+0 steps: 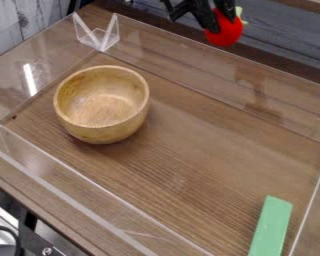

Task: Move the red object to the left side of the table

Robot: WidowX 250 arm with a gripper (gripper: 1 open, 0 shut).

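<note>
The bench (216,150) is a brown wood-grain surface bordered by low clear acrylic walls (43,190). A round wooden bowl (103,102) stands upright on its left half, well apart from the other items. A flat light-green rectangular block (271,227) lies near the bottom right corner. A clear folded stand (96,32) sits at the far left corner. At the top edge of the view, the dark pincer (210,14) is clamped on the red object (224,30), which hangs above the far side of the bench, clear of the surface.
</note>
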